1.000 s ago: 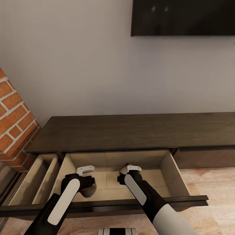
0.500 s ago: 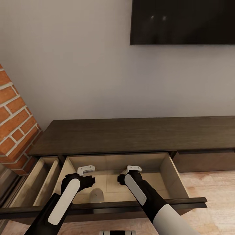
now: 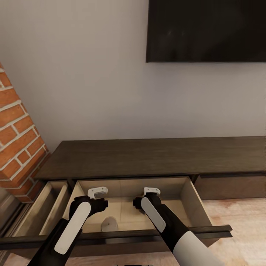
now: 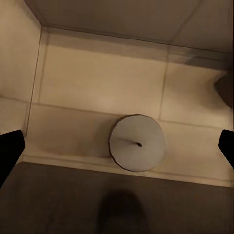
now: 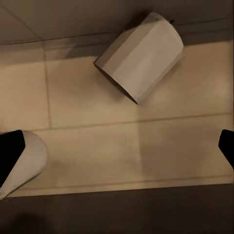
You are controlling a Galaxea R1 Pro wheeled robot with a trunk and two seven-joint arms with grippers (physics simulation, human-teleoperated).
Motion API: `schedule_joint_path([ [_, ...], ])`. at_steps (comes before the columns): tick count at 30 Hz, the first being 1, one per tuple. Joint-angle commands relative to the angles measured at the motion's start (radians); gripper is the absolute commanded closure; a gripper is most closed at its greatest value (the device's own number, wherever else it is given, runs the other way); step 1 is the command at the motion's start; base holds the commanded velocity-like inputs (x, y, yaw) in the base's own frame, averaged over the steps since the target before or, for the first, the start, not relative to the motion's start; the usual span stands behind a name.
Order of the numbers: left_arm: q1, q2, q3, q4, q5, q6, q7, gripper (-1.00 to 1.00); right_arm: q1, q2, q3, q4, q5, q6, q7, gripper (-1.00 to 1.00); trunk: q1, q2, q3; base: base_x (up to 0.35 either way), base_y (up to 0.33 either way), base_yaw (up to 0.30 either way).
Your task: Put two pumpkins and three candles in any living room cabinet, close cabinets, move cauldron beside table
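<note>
soft even render light; dim, warm wrist views; faint shadows inside drawer (image 3: 192, 199).

Open cabinet (image 3: 147, 157) drawer holds one upright candle (image 3: 109, 223), one tipped candle (image 5: 140, 55).

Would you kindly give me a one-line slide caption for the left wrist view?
Open left tool above an upright candle standing on the pale floor of the cabinet drawer.
</note>
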Motion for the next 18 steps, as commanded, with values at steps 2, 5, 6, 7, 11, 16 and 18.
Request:
schedule_joint_path([
  [2, -0.001, 0.001, -0.002, -0.001, 0.009, 0.002, 0.01, -1.0, -0.001, 0.0, 0.002, -0.004, -0.009, 0.0, -0.01, -1.0, -0.001, 0.0, 0.007, -0.216, 0.0, 0.0],
  [5, -0.001, 0.001, 0.002, -0.001, 0.009, 0.002, 0.011, -1.0, -0.001, -0.001, 0.002, -0.012, -0.008, -0.002, -0.006, -1.0, -0.003, 0.001, 0.019, -0.089, 0.0, 0.0],
  [6, -0.001, 0.001, 0.007, -0.001, 0.009, 0.002, 0.012, -1.0, -0.001, -0.001, 0.003, -0.014, -0.008, -0.002, 0.001, -1.0, -0.003, 0.001, 0.022, -0.034, 0.0, 0.0],
  [7, -0.001, 0.001, 0.01, -0.001, 0.01, 0.002, 0.012, -1.0, -0.001, -0.002, 0.003, -0.015, -0.008, -0.003, 0.006, -1.0, -0.004, 0.001, 0.026, -0.027, 0.0, 0.0],
  [11, -0.001, 0.001, 0.024, -0.001, 0.011, 0.002, 0.01, -1.0, -0.001, -0.002, 0.004, -0.015, -0.005, -0.002, 0.049, -1.0, -0.005, 0.002, 0.042, -0.009, 0.0, 0.0],
  [16, -0.001, 0.001, 0.026, -0.001, 0.012, 0.002, 0.009, -1.0, -0.001, -0.003, 0.003, -0.015, -0.004, -0.003, 0.057, -1.0, -0.008, 0.003, 0.061, -0.061, 0.011, 0.0],
  [18, -0.001, 0.001, 0.026, -0.001, 0.012, 0.003, 0.009, -1.0, -0.001, -0.003, 0.003, -0.016, -0.004, -0.007, 0.058, -1.0, -0.009, 0.004, 0.069, -0.238, 0.06, 0.0],
])
